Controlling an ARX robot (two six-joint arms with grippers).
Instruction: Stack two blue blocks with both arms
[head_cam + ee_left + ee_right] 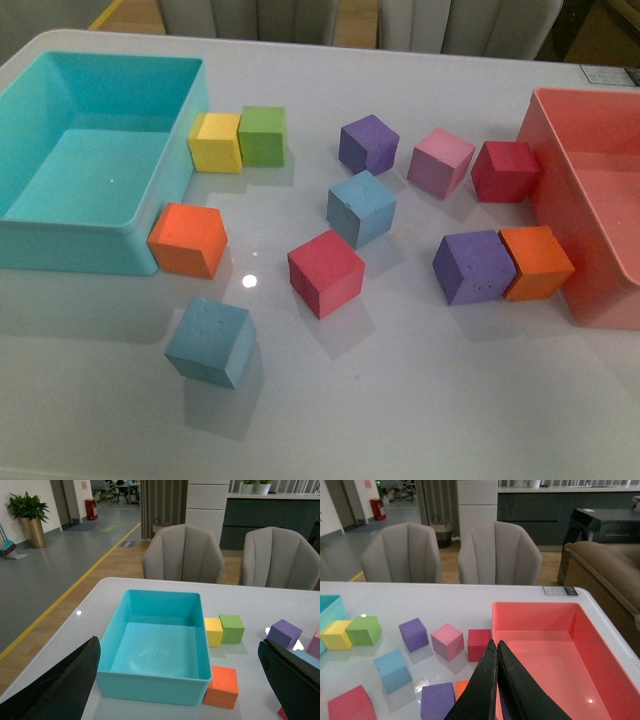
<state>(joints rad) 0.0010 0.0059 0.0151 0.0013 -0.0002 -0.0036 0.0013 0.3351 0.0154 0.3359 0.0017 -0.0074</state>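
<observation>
Two light-blue blocks lie apart on the white table. One blue block (361,207) sits near the middle; it also shows in the right wrist view (393,670). The other blue block (211,342) sits nearer the front left. Neither arm shows in the front view. My left gripper (182,680) is open and empty, its black fingers (60,687) spread wide short of the turquoise bin (155,682). My right gripper (496,647) is shut and empty, held above the table beside the pink bin (575,615).
The turquoise bin (150,215) stands at left and the pink bin (560,180) at right. Yellow (216,141), green (263,135), orange (188,240), red (325,272), purple (368,143), pink (440,162), dark red (505,170), purple (473,266) and orange (536,262) cubes lie scattered around.
</observation>
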